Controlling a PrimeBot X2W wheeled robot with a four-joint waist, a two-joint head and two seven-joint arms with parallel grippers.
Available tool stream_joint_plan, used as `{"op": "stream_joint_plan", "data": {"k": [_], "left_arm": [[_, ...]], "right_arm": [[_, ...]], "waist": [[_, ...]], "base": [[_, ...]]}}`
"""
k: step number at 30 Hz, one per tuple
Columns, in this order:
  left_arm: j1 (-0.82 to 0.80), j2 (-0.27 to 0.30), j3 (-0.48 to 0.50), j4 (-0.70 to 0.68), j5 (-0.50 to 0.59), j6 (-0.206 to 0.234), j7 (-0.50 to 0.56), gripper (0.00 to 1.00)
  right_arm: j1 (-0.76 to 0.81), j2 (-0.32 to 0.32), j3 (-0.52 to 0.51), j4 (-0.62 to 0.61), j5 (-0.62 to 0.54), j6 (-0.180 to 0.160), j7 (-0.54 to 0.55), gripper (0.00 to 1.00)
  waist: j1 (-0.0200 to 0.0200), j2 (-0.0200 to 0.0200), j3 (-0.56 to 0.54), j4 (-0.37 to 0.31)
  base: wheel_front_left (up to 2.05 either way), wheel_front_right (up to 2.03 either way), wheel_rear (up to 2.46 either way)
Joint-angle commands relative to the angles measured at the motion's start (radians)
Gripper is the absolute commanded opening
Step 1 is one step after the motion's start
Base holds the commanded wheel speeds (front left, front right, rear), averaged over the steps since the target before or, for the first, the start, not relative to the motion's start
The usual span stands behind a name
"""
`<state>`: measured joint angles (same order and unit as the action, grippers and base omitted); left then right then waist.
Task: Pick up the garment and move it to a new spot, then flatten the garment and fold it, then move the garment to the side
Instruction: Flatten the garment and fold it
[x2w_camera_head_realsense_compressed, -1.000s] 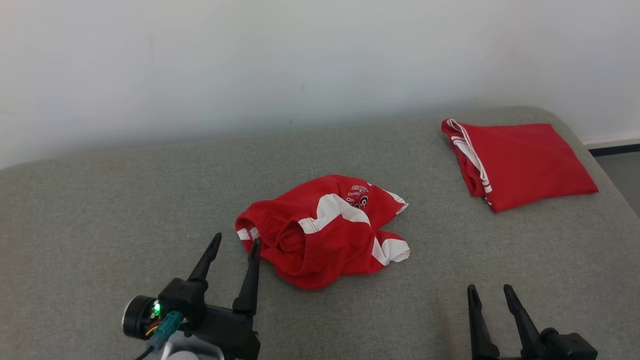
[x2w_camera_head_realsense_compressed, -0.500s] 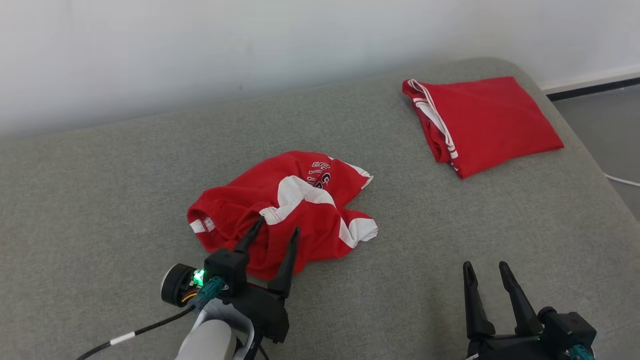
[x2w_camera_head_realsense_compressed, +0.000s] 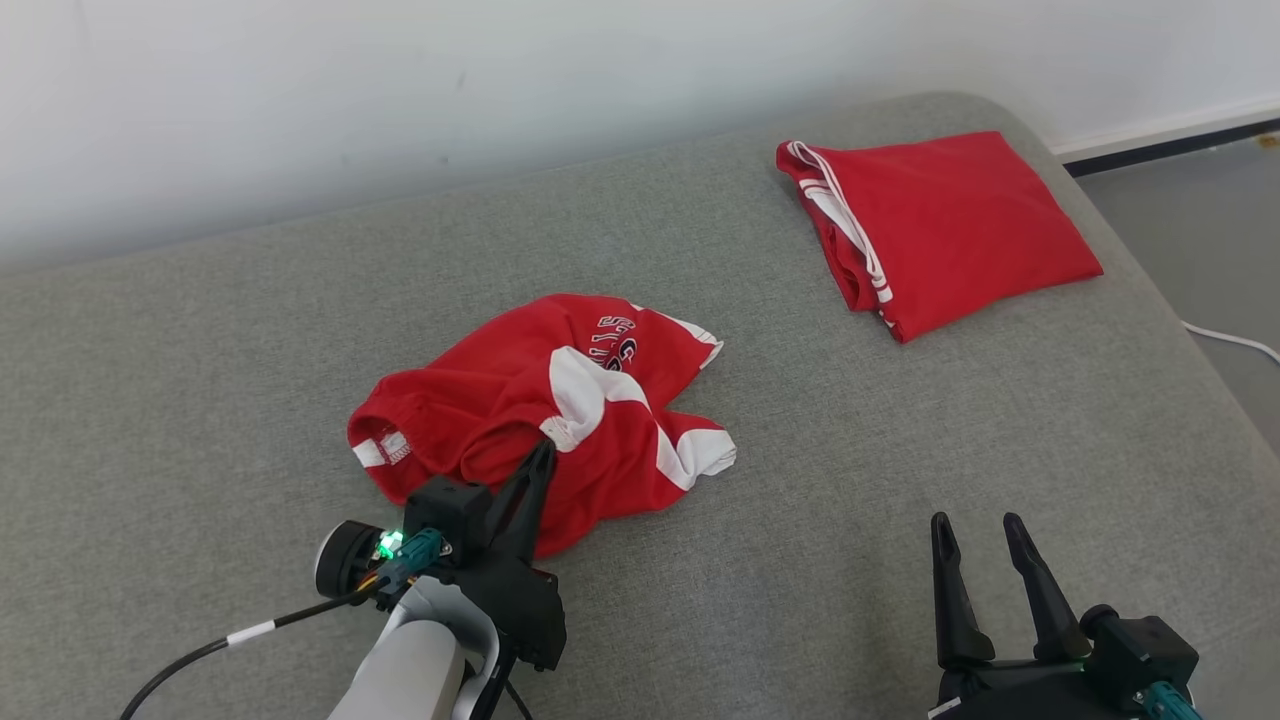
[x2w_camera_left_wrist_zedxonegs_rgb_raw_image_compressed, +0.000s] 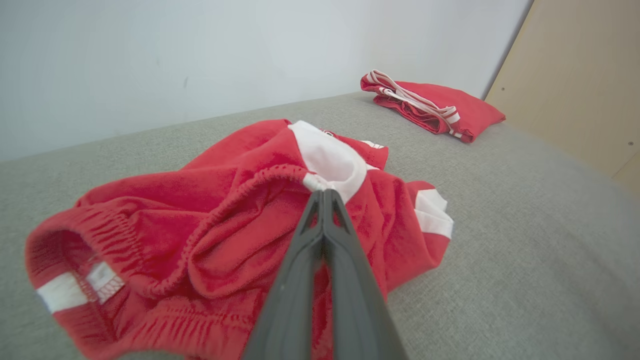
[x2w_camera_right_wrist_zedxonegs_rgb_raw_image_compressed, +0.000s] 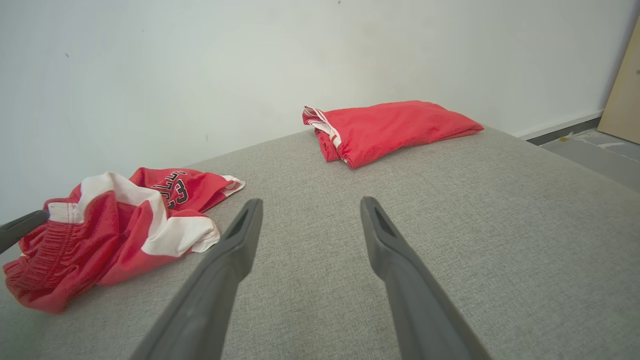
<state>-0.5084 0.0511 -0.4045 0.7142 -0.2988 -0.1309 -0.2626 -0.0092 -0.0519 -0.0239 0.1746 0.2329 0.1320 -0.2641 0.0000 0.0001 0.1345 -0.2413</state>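
- Head view: the crumpled red-and-white garment (x2w_camera_head_realsense_compressed: 500, 400) lies on the grey surface (x2w_camera_head_realsense_compressed: 200, 350), straight ahead of the left tool (x2w_camera_head_realsense_compressed: 540, 462). That tool is clenched on the garment's near edge. The right tool (x2w_camera_head_realsense_compressed: 985, 535) is released, with the garment well off to its left and a folded garment (x2w_camera_head_realsense_compressed: 940, 220) far ahead.
- Left wrist view: the tips pinch the elastic waistband (x2w_camera_left_wrist_zedxonegs_rgb_raw_image_compressed: 240, 185) beside a white panel. The cloth looks soft, light and limp, likely to sag and trail, and the stitched band seems the firmest hold. How much cloth is caught is unclear.
- Right wrist view: the heap hides its own lower layers and leg openings.
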Motion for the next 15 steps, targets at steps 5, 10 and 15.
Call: {"op": "stream_joint_plan", "data": {"k": [5, 10, 15], "left_arm": [[-0.003, -0.001, 0.004, 0.011, -0.001, 0.002, -0.003, 0.0], [0.01, -0.001, 0.006, -0.009, -0.009, 0.002, -0.003, 0.0], [0.025, -0.001, 0.022, -0.053, -0.003, 0.009, -0.003, 1.0]], "right_arm": [[0.0, 0.003, -0.001, 0.002, -0.008, -0.002, 0.0, 1.0], [0.011, 0.003, 0.004, 0.007, -0.009, -0.002, 0.0, 1.0], [0.018, 0.003, 0.004, 0.006, -0.007, -0.002, 0.0, 1.0]], "waist": [[0.0, -0.0001, -0.014, 0.018], [0.0, -0.0001, -0.029, 0.037], [0.0, -0.0001, -0.039, 0.05]], "base": [[0.0, 0.0, 0.0], [0.0, 0.0, 0.0], [0.0, 0.0, 0.0]]}}
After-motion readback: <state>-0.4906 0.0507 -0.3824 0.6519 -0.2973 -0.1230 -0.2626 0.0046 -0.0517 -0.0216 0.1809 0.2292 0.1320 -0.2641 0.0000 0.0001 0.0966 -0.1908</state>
